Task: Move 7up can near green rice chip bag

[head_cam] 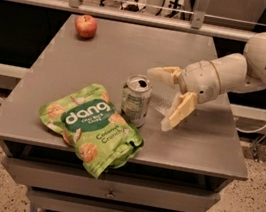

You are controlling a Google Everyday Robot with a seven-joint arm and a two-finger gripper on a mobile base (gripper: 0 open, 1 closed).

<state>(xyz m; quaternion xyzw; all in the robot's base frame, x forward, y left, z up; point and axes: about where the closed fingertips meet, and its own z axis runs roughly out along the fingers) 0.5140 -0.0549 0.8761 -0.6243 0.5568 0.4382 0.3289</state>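
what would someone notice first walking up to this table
The bright green chip bag lying at the front edge of the grey table grabs the eye, with a silver can standing upright right beside it. Just right of the can, the robot's cream gripper hovers with its fingers spread open, holding nothing. A red apple sits alone at the far left corner.

On table (206,151): 7up can (136,100) just right of green rice chip bag (91,126), gripper (168,96) near can's right, apple (86,25) back-left
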